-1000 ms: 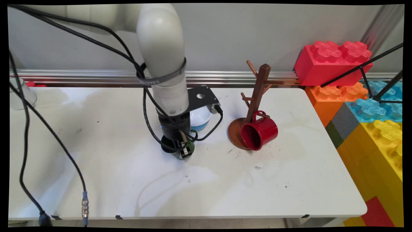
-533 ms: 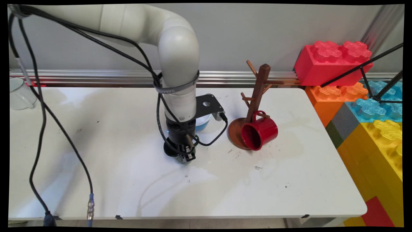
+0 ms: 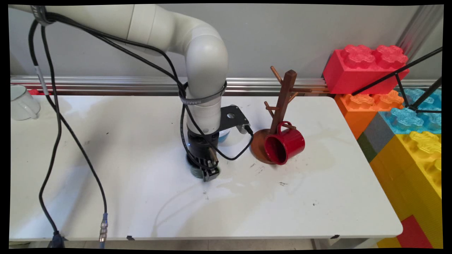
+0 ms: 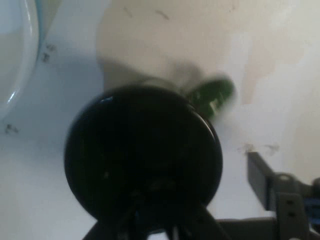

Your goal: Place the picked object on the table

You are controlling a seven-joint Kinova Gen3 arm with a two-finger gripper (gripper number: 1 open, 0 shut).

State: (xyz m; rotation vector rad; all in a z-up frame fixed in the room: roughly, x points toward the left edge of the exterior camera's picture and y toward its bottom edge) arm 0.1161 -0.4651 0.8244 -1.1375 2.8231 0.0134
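We saw the claw (image 3: 208, 173) slide toward the rack (image 3: 279, 120) over the last second, apparently clamped on the green mug's (image 3: 195, 170) rim (handle visible), dragging it along the tabletop (image 3: 141, 197).

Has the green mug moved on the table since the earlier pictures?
Yes. The green mug, at the end effector, has shifted to the right in the main view, closer to the wooden mug stand, which stands where it was.

Main view looks down across the white table (image 3: 317, 197); hand view hovers close above its green mug (image 4: 145, 155).
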